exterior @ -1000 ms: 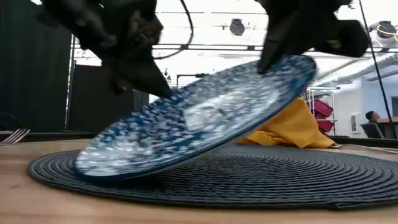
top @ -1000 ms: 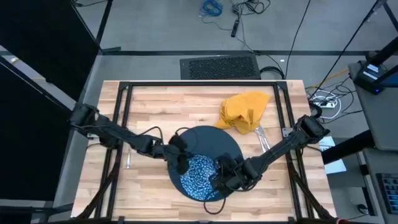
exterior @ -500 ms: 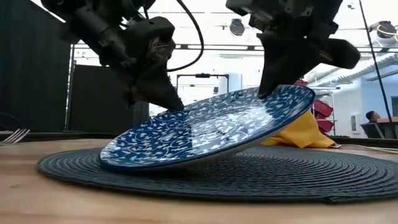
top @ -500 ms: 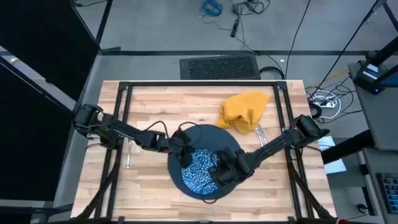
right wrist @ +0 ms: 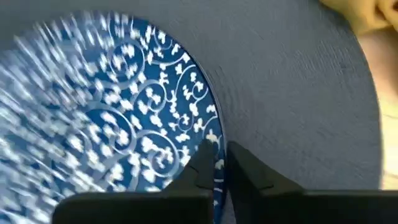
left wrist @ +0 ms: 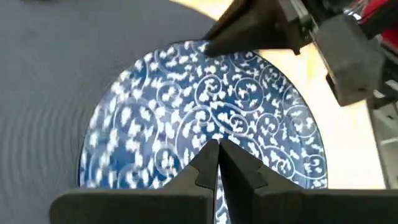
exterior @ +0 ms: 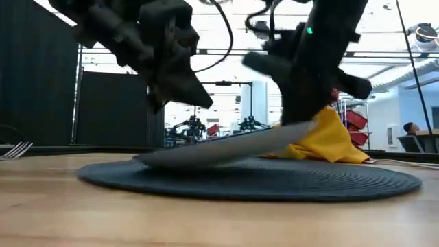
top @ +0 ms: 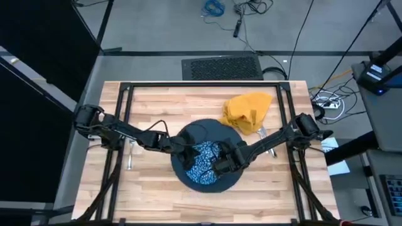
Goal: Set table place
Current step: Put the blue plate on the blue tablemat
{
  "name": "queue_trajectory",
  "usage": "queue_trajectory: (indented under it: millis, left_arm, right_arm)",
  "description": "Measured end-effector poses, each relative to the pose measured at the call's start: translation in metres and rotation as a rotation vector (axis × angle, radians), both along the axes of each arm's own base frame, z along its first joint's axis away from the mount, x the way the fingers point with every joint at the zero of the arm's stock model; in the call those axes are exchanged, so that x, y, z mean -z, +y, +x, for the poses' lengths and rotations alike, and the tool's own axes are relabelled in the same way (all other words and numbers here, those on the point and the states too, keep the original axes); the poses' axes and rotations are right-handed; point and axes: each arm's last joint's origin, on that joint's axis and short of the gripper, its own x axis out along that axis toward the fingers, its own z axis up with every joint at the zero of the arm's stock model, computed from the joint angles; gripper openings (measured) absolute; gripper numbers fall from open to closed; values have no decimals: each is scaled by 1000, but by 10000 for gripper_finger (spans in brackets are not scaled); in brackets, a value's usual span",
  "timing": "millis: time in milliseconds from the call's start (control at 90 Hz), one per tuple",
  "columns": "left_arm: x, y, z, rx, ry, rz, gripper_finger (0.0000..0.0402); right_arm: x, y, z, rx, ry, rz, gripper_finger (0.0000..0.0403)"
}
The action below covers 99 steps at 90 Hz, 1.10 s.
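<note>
- The blue-and-white dish (top: pixel 202 162) sits over the middle of the big dark round mat (top: pixel 207 133), which looks woven rather than like a plate, near the front centre of the wooden surface (top: pixel 157 103).
- From the low view the dish (exterior: pixel 233 145) isn't flat: the side toward the napkin rides higher, the other side dips down to the mat (exterior: pixel 250 180).
- Left tool (top: pixel 186 158) comes in from the left edge of the surface and has its closed fingers above the dish; the left wrist view shows them (left wrist: pixel 214 163) pressed together over the patterned middle.
- Right tool (top: pixel 220 166) reaches in from the right and grips the opposite rim; in the right wrist view its fingers (right wrist: pixel 217 163) are clamped on the dish edge (right wrist: pixel 124 124), with dark mat (right wrist: pixel 292 81) beyond.
- Mustard-yellow napkin (top: pixel 247 112) lies crumpled behind and to the right of the mat, touching its edge.
- Some silver cutlery (top: pixel 264 135) pokes out from under the napkin on the right, can't tell which piece.
- A fork (exterior: pixel 15 149) lies off on the left of the surface, well apart from the mat.
</note>
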Motion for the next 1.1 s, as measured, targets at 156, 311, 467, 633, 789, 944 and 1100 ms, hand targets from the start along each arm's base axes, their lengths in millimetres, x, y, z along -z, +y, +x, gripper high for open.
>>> queue_trajectory:
  millis: [156, 311, 467, 633, 789, 944, 1100]
  left_arm:
    - [0, -1, 0, 1, -2, 6, 0]
    - [1, -1, -1, -8, 9, 25, 0]
    - [1, 0, -1, -23, 5, 55, 0]
    - [1, 3, -1, -45, 5, 67, 0]
    - [2, 3, -1, -47, 12, 69, 0]
    - [3, 4, -2, -65, 20, 85, 0]
    - [-8, 8, -11, -91, 45, 142, 0]
  right_arm:
    - [8, -11, 0, 11, 3, 23, 7]
    - [10, -12, 2, -9, -25, -7, 4]
    - [9, -12, 3, -21, -27, -3, 3]
    - [7, -11, 3, -42, -16, -8, 1]
    - [-4, -11, 7, -41, -17, -49, 1]
    - [-21, -10, 10, -54, 5, -97, 1]
    - [-45, -11, 0, -39, 73, -166, 0]
